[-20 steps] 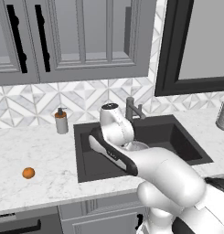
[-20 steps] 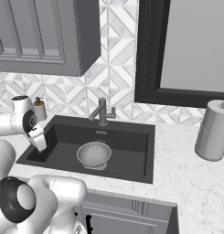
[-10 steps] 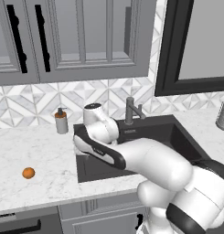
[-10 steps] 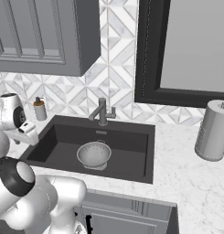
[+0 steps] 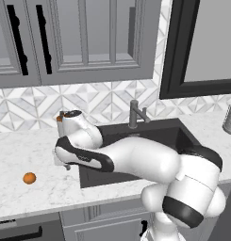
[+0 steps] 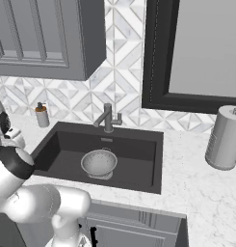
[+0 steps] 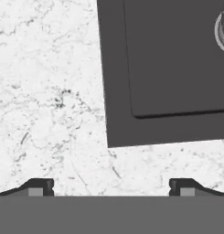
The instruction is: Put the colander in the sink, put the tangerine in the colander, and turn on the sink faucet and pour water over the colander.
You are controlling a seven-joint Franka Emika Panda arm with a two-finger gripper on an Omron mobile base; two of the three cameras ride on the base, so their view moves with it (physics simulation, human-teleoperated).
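Observation:
The colander (image 6: 99, 162) stands upright in the dark sink (image 6: 134, 159), below the faucet (image 6: 108, 119); its rim (image 7: 221, 28) shows at the hand view's right edge. The tangerine (image 5: 29, 178) lies on the white marble worktop, left of the sink (image 5: 161, 132) and near the front edge. My gripper (image 5: 61, 162) hovers over the worktop just left of the sink, to the right of the tangerine and apart from it. It is open (image 7: 111, 189), with nothing between its fingertips (image 7: 38, 187). The faucet (image 5: 134, 114) rises behind the basin; no water shows.
A soap dispenser (image 6: 41, 116) stands at the back wall left of the sink, partly behind my hand in the left base view. A paper towel roll (image 6: 225, 137) stands on the worktop at the right. Grey cabinets hang above.
My arm has swung left, from above the sink to above the worktop beside its left rim. The gripper has stayed open and the colander has not moved.

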